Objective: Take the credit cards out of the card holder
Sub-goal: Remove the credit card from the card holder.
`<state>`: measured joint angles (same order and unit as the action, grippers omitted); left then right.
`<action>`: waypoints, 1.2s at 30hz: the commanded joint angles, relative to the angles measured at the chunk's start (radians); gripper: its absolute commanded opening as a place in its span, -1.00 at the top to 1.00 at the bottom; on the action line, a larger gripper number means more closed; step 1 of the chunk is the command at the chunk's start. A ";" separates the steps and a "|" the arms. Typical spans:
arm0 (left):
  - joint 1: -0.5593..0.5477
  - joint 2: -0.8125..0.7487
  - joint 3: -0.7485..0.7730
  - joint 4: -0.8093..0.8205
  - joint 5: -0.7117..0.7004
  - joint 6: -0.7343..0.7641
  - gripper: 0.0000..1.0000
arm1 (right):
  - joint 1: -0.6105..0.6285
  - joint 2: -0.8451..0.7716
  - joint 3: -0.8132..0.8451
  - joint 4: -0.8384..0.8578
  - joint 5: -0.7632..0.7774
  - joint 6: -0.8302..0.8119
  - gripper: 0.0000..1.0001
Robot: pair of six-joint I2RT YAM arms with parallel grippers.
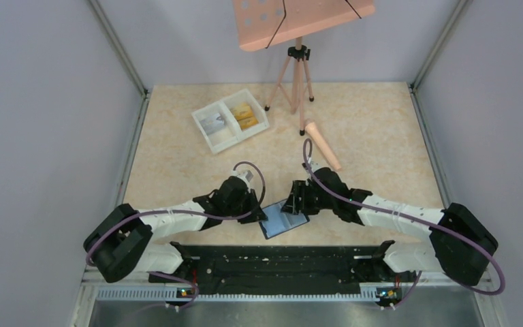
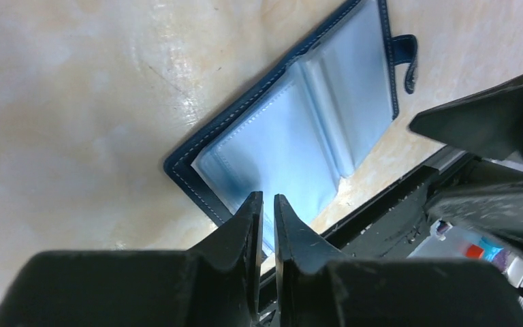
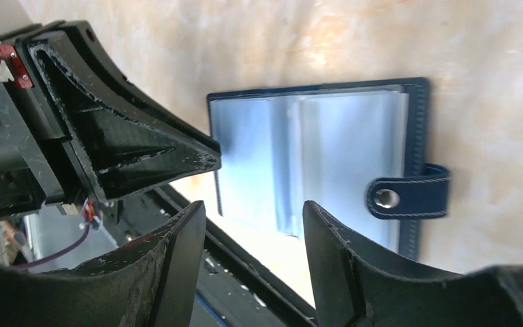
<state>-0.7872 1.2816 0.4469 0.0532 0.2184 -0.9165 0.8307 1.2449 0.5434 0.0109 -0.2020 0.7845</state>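
Observation:
The card holder (image 1: 283,219) lies open and flat near the table's front edge, blue cover down, pale slots (image 3: 327,150) up. No card shows in those slots. Its snap strap (image 3: 408,197) sticks out on one side. My left gripper (image 2: 265,199) hovers over the holder's corner (image 2: 245,157), jaws a thin slit apart with nothing between them. My right gripper (image 3: 253,212) stands open over the opposite edge, empty. In the top view the left gripper (image 1: 257,204) and right gripper (image 1: 294,203) flank the holder. Credit cards lie in the tray: a grey-silver one (image 1: 212,122) and yellow-orange ones (image 1: 245,114).
A white two-compartment tray (image 1: 226,140) sits at the back left. A pink tripod (image 1: 296,75) holds a pink board (image 1: 303,20) at the back. A pink cylinder (image 1: 323,145) lies right of centre. A black rail (image 1: 279,262) runs along the near edge.

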 commanded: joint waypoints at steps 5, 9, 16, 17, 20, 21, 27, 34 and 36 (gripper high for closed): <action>-0.009 0.043 -0.010 0.022 -0.015 0.018 0.70 | -0.065 -0.094 -0.047 -0.098 0.072 -0.062 -0.12; -0.011 0.043 -0.009 0.017 -0.019 0.018 0.70 | -0.077 -0.073 -0.070 -0.084 0.076 -0.068 -0.12; -0.014 0.034 -0.013 0.009 -0.026 0.017 0.70 | -0.087 -0.047 -0.110 -0.018 0.061 -0.056 -0.12; -0.014 0.032 -0.015 0.008 -0.029 0.016 0.71 | -0.087 -0.045 -0.110 0.006 0.058 -0.056 -0.12; -0.015 0.034 -0.018 0.010 -0.031 0.013 0.71 | -0.086 -0.037 -0.113 0.014 0.051 -0.057 -0.12; -0.015 0.036 -0.020 0.011 -0.030 0.012 0.71 | -0.086 -0.035 -0.116 0.017 0.047 -0.056 -0.12; -0.018 0.033 -0.020 0.016 -0.033 0.009 0.71 | -0.087 -0.029 -0.142 0.055 0.018 -0.038 -0.11; -0.022 0.032 -0.022 0.016 -0.034 0.007 0.71 | -0.086 -0.050 -0.145 0.091 -0.026 -0.022 0.05; -0.022 0.033 -0.022 0.016 -0.036 0.006 0.71 | -0.085 -0.058 -0.146 0.111 -0.042 -0.018 0.11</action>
<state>-0.8001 1.3197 0.4431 0.0593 0.2035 -0.9150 0.7494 1.2076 0.3988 0.0414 -0.1947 0.7479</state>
